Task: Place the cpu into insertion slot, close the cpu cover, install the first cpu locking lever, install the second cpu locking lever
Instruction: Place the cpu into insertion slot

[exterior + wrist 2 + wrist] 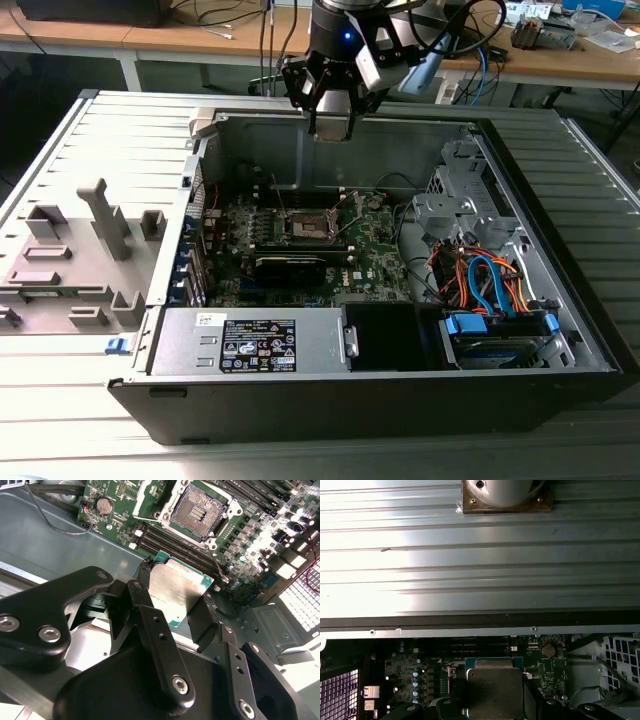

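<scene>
Above the far wall of the open computer case [250, 150], at the top of the exterior view, the gripper [333, 120] carries the cpu [176, 594] in free air, well apart from the insertion slot [305, 226] on the green circuit board [375, 255]. The chip is judged light, thin and rigid: a flat plate that will not flex but could tilt or slip, since its silvery metal top looks smooth and only the narrow green border offers an edge. Its hidden underside, and the slot's exposed dark field, are presumably the fragile parts, so opposite side edges are the sound place to take hold, with the faces left untouched. That is how it is gripped here. In the second wrist view the black fingers [204, 617] are clamped on two opposite edges of the chip, set apart by exactly its width, metal top towards the camera. In that view the slot [195, 512] lies uncovered beyond the chip, with the cpu cover [149, 500] swung up at one side of it. In the first wrist view the chip [495, 695] sits level between the fingers, above the board
</scene>
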`<state>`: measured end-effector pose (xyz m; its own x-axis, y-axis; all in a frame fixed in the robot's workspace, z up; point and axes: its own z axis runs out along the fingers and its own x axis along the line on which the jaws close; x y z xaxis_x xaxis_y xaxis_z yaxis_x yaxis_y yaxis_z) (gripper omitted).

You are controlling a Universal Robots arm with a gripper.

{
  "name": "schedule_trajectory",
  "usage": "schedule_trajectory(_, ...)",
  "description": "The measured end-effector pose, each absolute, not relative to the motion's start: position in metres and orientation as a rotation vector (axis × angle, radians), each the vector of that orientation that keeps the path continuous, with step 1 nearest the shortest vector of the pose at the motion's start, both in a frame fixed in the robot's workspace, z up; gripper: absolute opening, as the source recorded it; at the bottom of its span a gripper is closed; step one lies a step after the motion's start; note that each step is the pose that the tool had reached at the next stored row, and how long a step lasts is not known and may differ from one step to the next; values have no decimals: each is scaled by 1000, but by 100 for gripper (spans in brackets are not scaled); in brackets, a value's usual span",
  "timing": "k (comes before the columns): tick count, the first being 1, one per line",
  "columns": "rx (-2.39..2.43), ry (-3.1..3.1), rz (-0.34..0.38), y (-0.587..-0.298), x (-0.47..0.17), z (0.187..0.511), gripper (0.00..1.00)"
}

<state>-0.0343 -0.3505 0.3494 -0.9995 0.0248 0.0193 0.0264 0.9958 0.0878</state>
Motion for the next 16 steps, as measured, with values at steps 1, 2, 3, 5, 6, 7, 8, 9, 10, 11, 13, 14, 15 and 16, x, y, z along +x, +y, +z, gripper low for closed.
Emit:
schedule_trajectory(1,-40,-3120,-138,-351,-34,349,55)
schedule_trajectory(2,-40,-3120,-138,-351,-34,349,55)
schedule_trajectory(3,-40,-3120,-138,-351,-34,349,55)
schedule_trajectory(5,-40,-3120,-138,-351,-34,349,55)
schedule_trajectory(6,-40,-3120,-138,-351,-34,349,55)
schedule_trajectory(7,-40,-3120,-138,-352,-34,349,55)
schedule_trajectory(8,-40,-3120,-138,-352,-34,349,55)
schedule_trajectory(9,-40,-3120,-138,-352,-34,349,55)
schedule_trajectory(10,-40,-3120,-138,-352,-34,349,55)
schedule_trajectory(11,-40,-3120,-138,-352,-34,349,55)
schedule_trajectory(13,-40,-3120,-138,-353,-34,348,55)
schedule_trajectory(14,-40,-3120,-138,-353,-34,348,55)
schedule_trajectory(15,-40,-3120,-138,-353,-34,348,55)
schedule_trajectory(16,-40,-3120,-138,-353,-34,348,55)
